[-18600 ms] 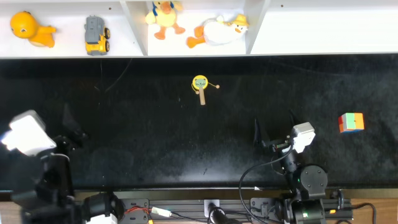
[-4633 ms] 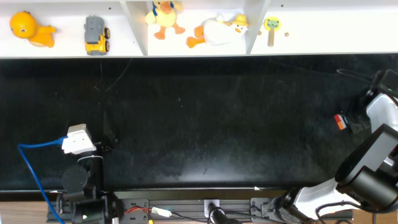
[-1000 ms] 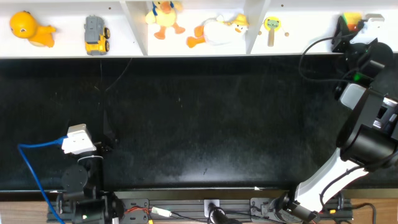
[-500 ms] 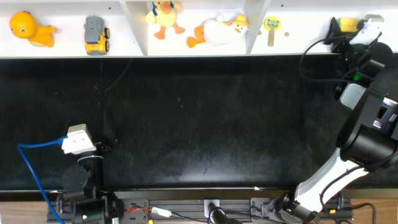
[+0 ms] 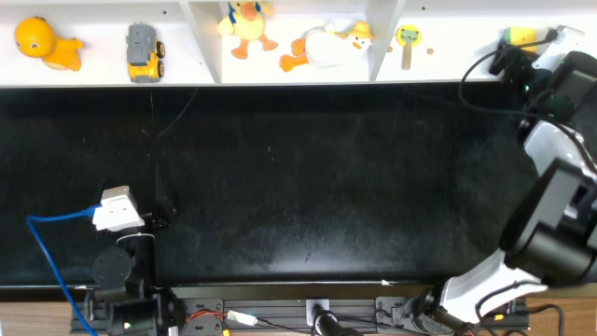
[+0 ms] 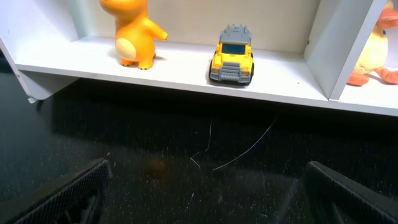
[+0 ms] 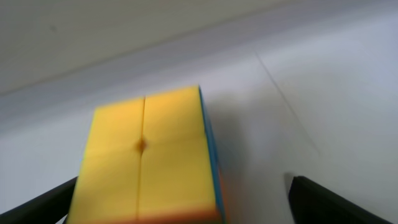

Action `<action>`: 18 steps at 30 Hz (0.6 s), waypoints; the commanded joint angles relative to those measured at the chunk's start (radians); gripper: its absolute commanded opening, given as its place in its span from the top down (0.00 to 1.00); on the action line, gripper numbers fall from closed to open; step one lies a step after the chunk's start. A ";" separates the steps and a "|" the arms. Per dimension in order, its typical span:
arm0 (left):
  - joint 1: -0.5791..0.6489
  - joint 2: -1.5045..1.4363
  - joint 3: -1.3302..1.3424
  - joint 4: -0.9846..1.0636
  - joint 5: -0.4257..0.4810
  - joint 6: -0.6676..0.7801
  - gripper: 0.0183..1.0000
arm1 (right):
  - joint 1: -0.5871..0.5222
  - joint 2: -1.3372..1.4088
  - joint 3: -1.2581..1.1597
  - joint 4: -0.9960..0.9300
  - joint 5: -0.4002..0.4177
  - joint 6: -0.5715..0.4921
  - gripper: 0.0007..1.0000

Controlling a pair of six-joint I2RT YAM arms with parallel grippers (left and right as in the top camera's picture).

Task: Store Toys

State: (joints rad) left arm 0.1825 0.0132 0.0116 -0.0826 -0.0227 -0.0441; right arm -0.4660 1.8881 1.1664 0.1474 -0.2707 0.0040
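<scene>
Cube (image 7: 146,162), yellow face up, sits in the shelf's (image 5: 448,65) right-hand compartment, and you can see it between your right claw's (image 7: 185,186) fingers, which stand apart and do not grip it. It lies closer to one finger than the other; whether it touches that finger, you cannot tell. In the same compartment, nearer the divider, lies the rattle drum (image 5: 407,39). Two plush ducks (image 5: 247,26) fill the shelf's middle compartment; the orange dinosaur (image 5: 45,42) and yellow truck (image 5: 145,52) stand in the left one. Your left claw (image 6: 206,168) hangs with its fingers wide apart over the black worktop (image 5: 326,177), well back from the shelf, facing its left compartment.
</scene>
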 commanded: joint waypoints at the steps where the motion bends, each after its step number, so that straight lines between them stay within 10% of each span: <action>1: -0.006 -0.010 -0.003 -0.001 -0.008 0.022 0.00 | -0.005 -0.169 -0.008 -0.156 0.043 -0.012 0.01; 18: -0.006 -0.010 -0.003 -0.001 -0.008 0.022 0.00 | 0.083 -0.691 -0.008 -0.834 -0.050 -0.293 0.00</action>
State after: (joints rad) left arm 0.1825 0.0132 0.0116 -0.0826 -0.0227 -0.0441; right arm -0.4023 1.2602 1.1633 -0.6605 -0.2554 -0.1810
